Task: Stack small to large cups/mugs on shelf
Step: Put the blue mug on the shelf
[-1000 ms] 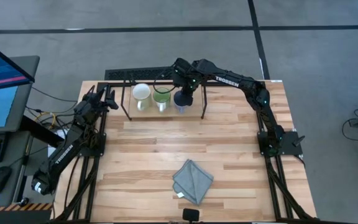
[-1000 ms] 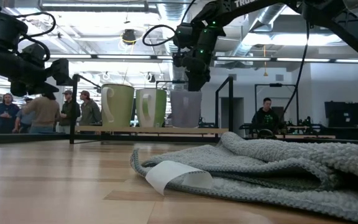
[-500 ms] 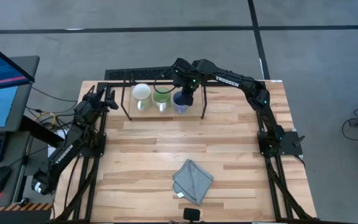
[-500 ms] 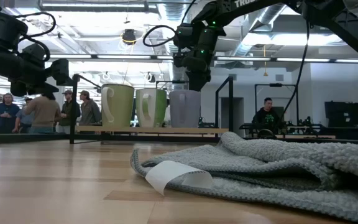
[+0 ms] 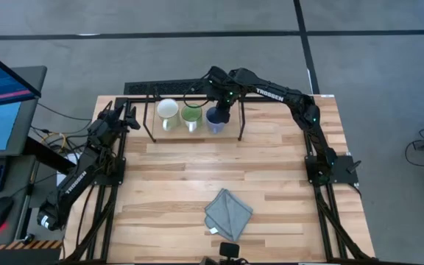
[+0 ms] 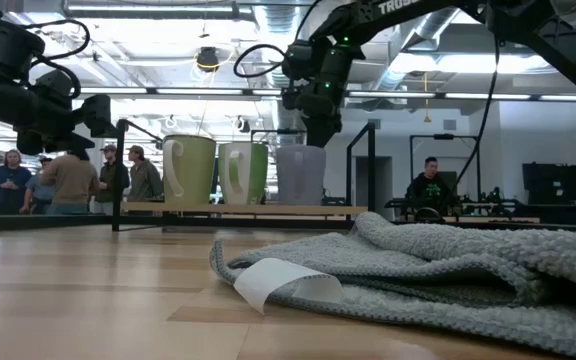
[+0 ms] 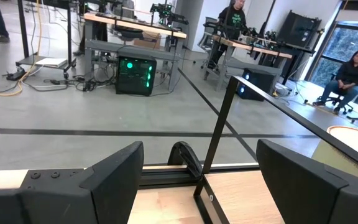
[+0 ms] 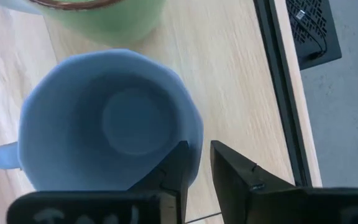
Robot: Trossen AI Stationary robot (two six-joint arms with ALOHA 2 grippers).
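Note:
Three mugs stand in a row on the low shelf point(image 5: 179, 131): a white one point(image 5: 167, 112), a green-lined one point(image 5: 191, 115) and a blue-grey one point(image 5: 213, 119). All three rest on their bases on the board point(image 6: 238, 210). My right gripper point(image 5: 224, 112) reaches down from above onto the blue-grey mug point(image 8: 110, 124) and is shut on its rim. My left gripper point(image 5: 129, 118) hangs open and empty at the table's far left, beside the shelf's left end. One black shelf post point(image 7: 219, 130) shows between its fingers. My right gripper straddles the blue-grey mug's rim point(image 8: 196, 138) on the side opposite the handle point(image 8: 5, 155). One finger point(image 8: 169, 171) is inside the mug and one point(image 8: 235, 177) is outside. The fingers point down from above. The mug stands upright with its base on the shelf board point(image 6: 301, 203).
A folded grey cloth point(image 5: 228, 213) lies at the table's near middle and fills the low view's foreground point(image 6: 418, 270). The shelf's black posts point(image 5: 241, 125) stand close to my right gripper. Several people point(image 6: 68, 180) stand in the room beyond the table.
My right gripper has shifted slightly toward the table's right edge, still over the blue-grey mug. The mug stays upright on the shelf board.

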